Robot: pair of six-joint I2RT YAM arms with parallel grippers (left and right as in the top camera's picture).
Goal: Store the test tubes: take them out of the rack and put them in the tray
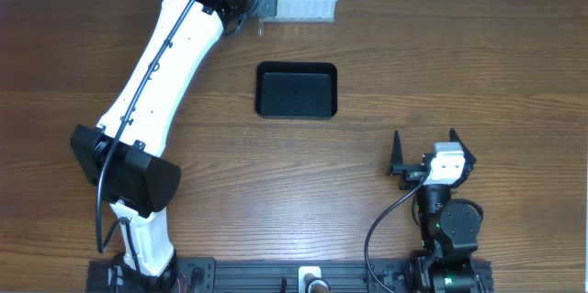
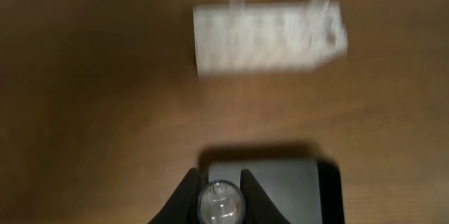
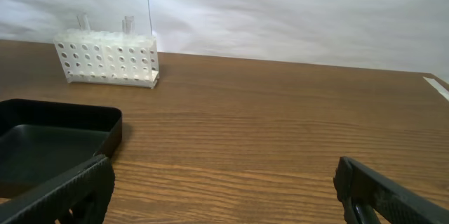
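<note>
A white perforated plastic rack (image 3: 109, 62) holds two clear test tubes (image 3: 128, 24) upright. The left gripper (image 2: 219, 182) pinches a third clear tube (image 2: 222, 203) over the edge of the black rectangular tray (image 1: 296, 91). The right gripper (image 1: 424, 141) rests spread, well apart.

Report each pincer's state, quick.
Left pincer: closed on a test tube.
Right pincer: open, holding nothing.

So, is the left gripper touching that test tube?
Touching. The left wrist view shows the left gripper with its fingers pressed against both sides of the test tube.
</note>
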